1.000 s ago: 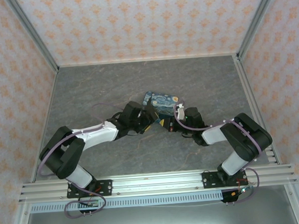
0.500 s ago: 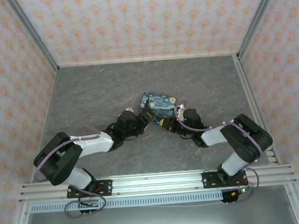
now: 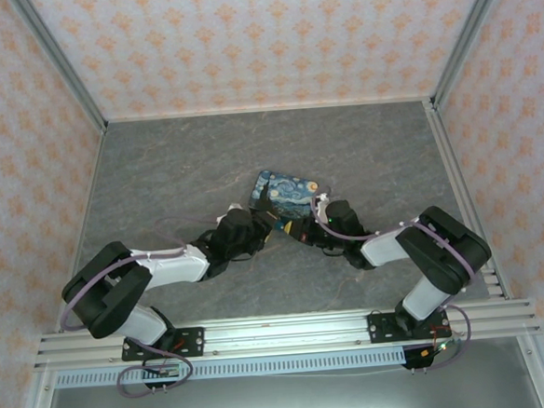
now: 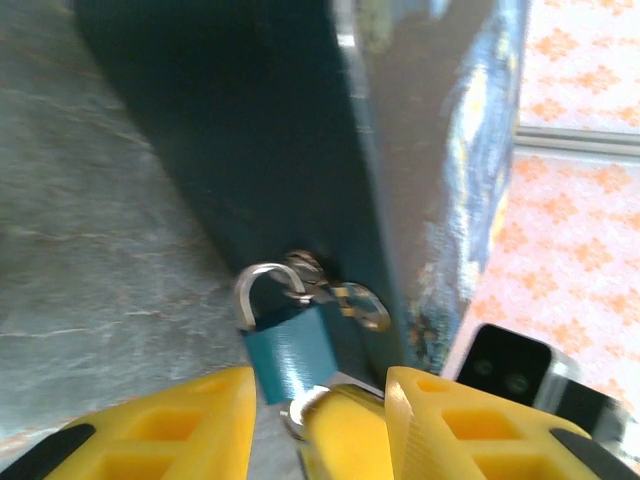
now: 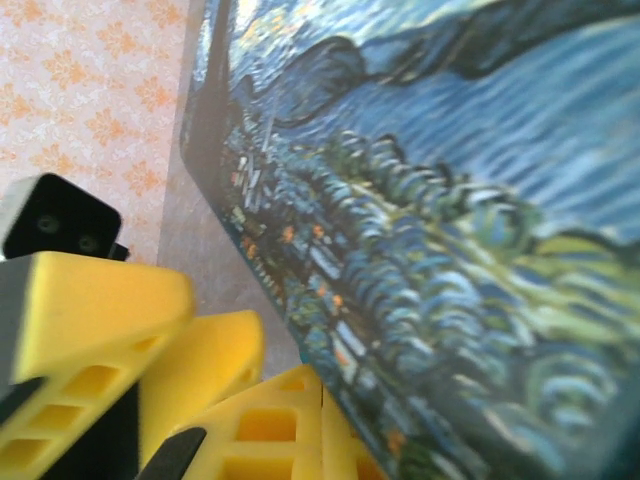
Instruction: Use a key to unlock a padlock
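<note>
Meeting mid-frame in the top view, the left gripper (image 3: 259, 225) and right gripper (image 3: 302, 228) sit at the box's (image 3: 288, 188) lower edge. Left wrist view: the padlock (image 4: 290, 348), lower centre, hangs from the box between spread fingers (image 4: 195, 412). Right wrist view: the fingers (image 5: 265, 432) are pressed together, lower left.

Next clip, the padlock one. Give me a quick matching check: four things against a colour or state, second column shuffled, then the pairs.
1. padlock body
2. shackle
3. box
4. right gripper

A. shut
B. starry-night painting print
C. teal-blue
D. bare silver metal

Pairs: 1-C, 2-D, 3-B, 4-A
</note>
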Controlling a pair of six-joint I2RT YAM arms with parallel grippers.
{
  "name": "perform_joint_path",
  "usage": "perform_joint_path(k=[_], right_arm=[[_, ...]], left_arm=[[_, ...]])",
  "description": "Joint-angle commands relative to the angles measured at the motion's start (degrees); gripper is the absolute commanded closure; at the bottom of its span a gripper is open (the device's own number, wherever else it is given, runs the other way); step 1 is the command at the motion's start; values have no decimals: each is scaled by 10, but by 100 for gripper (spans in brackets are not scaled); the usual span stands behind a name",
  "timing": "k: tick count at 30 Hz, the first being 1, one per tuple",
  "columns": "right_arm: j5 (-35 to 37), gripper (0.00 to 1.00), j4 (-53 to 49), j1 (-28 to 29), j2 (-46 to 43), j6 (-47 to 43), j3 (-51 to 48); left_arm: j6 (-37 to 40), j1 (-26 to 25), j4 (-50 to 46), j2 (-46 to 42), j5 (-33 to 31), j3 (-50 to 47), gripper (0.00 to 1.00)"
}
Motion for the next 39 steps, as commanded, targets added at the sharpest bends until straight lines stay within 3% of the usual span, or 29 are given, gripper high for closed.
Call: perform_joint_path(k=[1, 13, 25, 30, 35, 39], right_arm=[[6, 100, 17, 6, 4, 4, 20], [6, 100, 10, 14, 6, 26, 33], [9, 100, 26, 19, 13, 46, 39], [10, 100, 31, 21, 15, 58, 41], [12, 100, 39, 22, 14, 67, 39], [20, 94, 41, 22, 5, 63, 32]], left_arm=[[-17, -9, -11, 11, -25, -8, 60], [-43, -20, 99, 75, -38, -10, 59], [-55, -22, 113, 82, -58, -3, 60], [-70, -25, 117, 91, -64, -6, 69], [-75, -26, 101, 81, -77, -9, 85], [-74, -27, 78, 67, -84, -11, 93]])
